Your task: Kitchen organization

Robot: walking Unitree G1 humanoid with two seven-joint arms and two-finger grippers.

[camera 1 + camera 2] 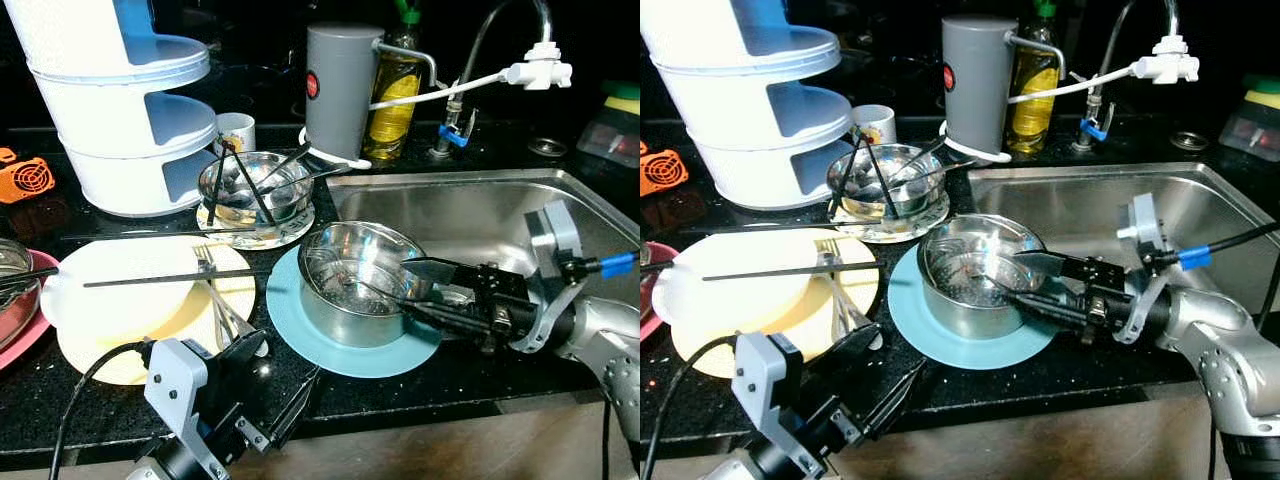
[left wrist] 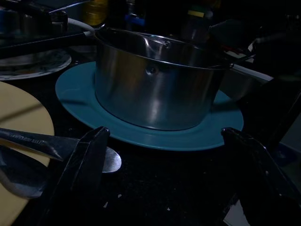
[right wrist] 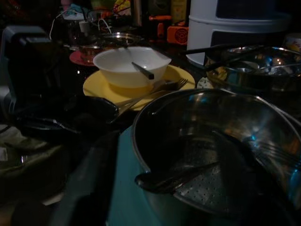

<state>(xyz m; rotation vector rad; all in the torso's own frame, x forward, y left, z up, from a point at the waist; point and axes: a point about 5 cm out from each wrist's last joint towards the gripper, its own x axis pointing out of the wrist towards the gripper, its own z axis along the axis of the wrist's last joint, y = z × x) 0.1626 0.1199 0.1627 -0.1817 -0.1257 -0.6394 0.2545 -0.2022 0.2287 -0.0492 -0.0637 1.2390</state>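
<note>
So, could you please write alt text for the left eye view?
A steel pot stands on a teal plate beside the sink, the right gripper reaching over its rim. Left of it, a fork lies on a yellow plate.

arms: silver, grey wrist brackets
right tool: long black fingers
left tool: black
cables: black, blue plug

The right gripper reaches in from the sink side, one black finger over the steel pot rim, the other along its wall, spread apart. The left gripper hovers just before that pot, fingers wide
</note>
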